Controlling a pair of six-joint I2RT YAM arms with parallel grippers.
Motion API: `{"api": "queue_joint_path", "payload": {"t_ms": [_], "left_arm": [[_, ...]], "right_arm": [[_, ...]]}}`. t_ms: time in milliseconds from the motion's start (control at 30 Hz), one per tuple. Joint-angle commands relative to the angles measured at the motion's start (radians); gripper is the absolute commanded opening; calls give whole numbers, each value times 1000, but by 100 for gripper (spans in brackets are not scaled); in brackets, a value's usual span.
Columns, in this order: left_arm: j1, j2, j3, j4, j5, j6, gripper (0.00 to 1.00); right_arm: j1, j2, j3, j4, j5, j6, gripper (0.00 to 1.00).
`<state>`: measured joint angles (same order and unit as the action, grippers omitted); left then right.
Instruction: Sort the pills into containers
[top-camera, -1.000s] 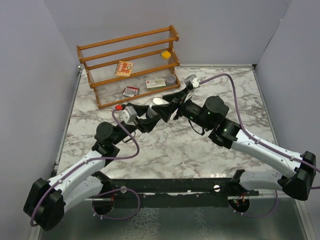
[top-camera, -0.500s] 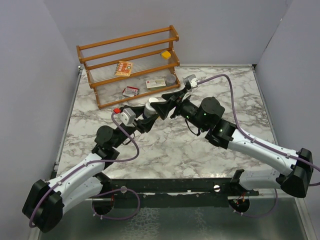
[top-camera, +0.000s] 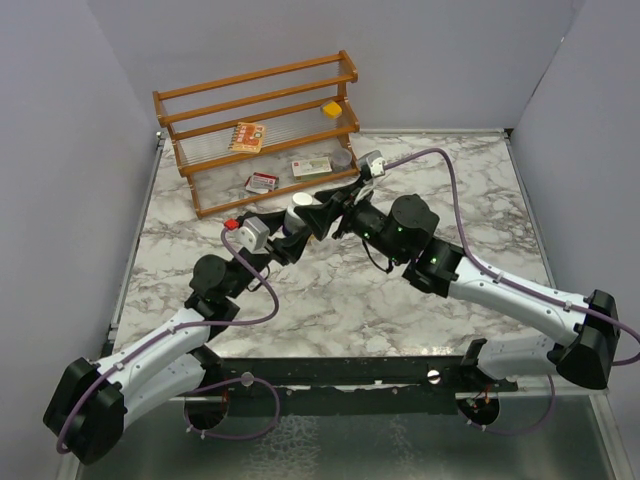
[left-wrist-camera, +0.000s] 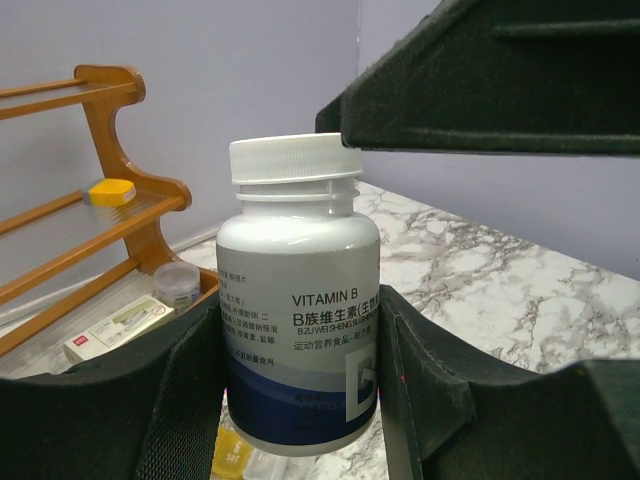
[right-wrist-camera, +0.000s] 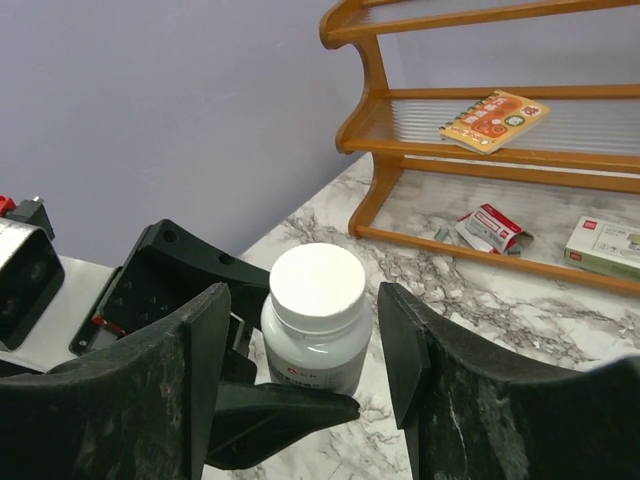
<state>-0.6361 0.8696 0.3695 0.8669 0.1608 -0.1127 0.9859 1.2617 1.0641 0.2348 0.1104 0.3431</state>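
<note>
Gripping the pill bottle (left-wrist-camera: 298, 330) by its body, the left tool (left-wrist-camera: 300, 395) held it upright in mid-scene, just on the near side of the wooden rack (top-camera: 260, 130) and seemingly raised off the marble surface (top-camera: 350, 290). The right tool (right-wrist-camera: 303, 300) hovered with its fingers (right-wrist-camera: 150, 380) spread, one on each side of the white cap (right-wrist-camera: 317, 283) and apart from it. The step looked to be taking the cap off. That would call for centring the right tool on the cap, closing squarely on its rim, and twisting while the left grip resisted. A tilted bite could slip or tip the bottle. No pills could be made out.
</note>
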Motion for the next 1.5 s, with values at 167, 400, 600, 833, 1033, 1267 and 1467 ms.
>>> {"api": "queue_joint_path", "payload": {"t_ms": [167, 400, 600, 833, 1033, 1267, 1467], "left_arm": [[-25, 16, 6, 58, -45, 22, 0], [-32, 9, 1, 59, -49, 27, 0], [-35, -3, -3, 58, -46, 28, 0], [-37, -17, -10, 58, -53, 28, 0], [-37, -11, 0, 55, -47, 21, 0], [-37, 5, 8, 52, -33, 9, 0], [-38, 16, 12, 52, -5, 13, 0]], "right_arm": [[23, 23, 58, 25, 44, -21, 54], [25, 20, 37, 29, 68, -28, 55], [26, 12, 28, 43, 87, -46, 56], [26, 24, 40, 23, 87, -50, 56], [26, 39, 40, 14, 81, -45, 56], [27, 38, 45, 12, 79, -46, 56], [27, 40, 42, 14, 80, -45, 53]]}}
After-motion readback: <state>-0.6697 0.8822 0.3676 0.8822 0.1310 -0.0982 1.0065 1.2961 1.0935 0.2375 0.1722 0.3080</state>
